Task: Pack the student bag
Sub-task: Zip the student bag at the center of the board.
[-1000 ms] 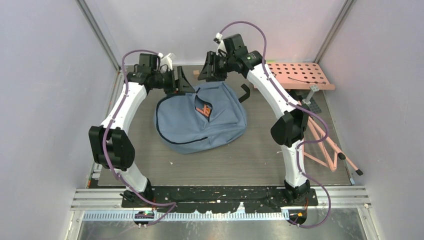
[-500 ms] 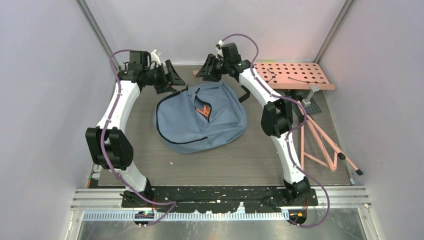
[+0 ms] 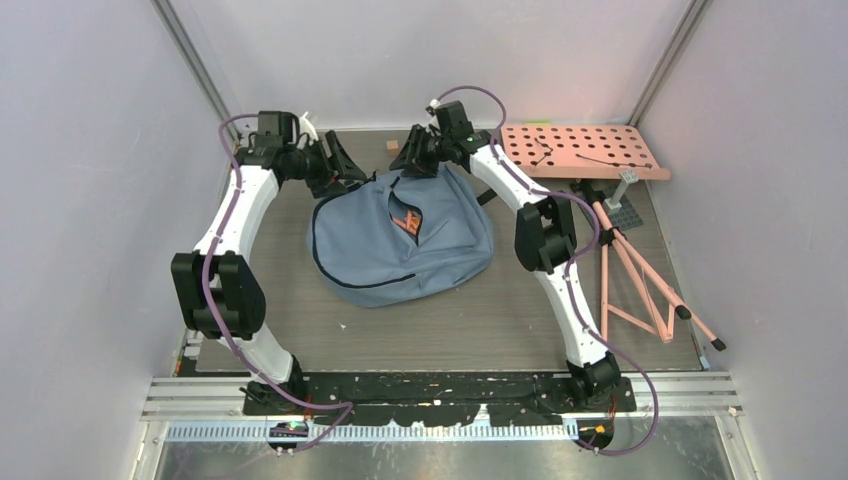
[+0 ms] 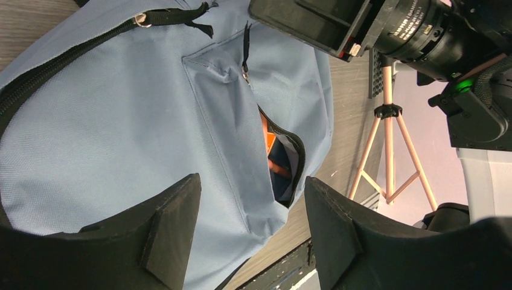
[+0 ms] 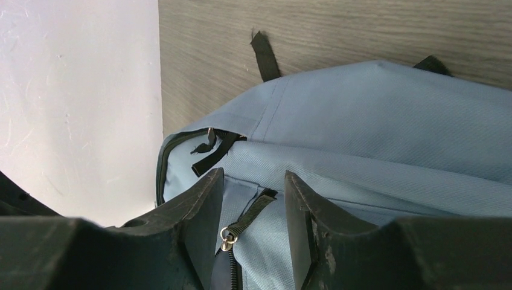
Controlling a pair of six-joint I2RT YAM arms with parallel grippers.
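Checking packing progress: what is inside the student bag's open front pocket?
Through the zipper gap of the front pocket on the student bag, an orange item and a dark blue item show. Fabric covers the rest, so what they are and how many stays hidden.

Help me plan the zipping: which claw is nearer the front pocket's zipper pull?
Right. The right claw is just above the zipper pull, which shows between its open fingers. The left claw is off at the far-left edge of the blue backpack, farther from it.

Orange item [image 4: 266,140] mostly hidden inside student bag [image 4: 121,139].
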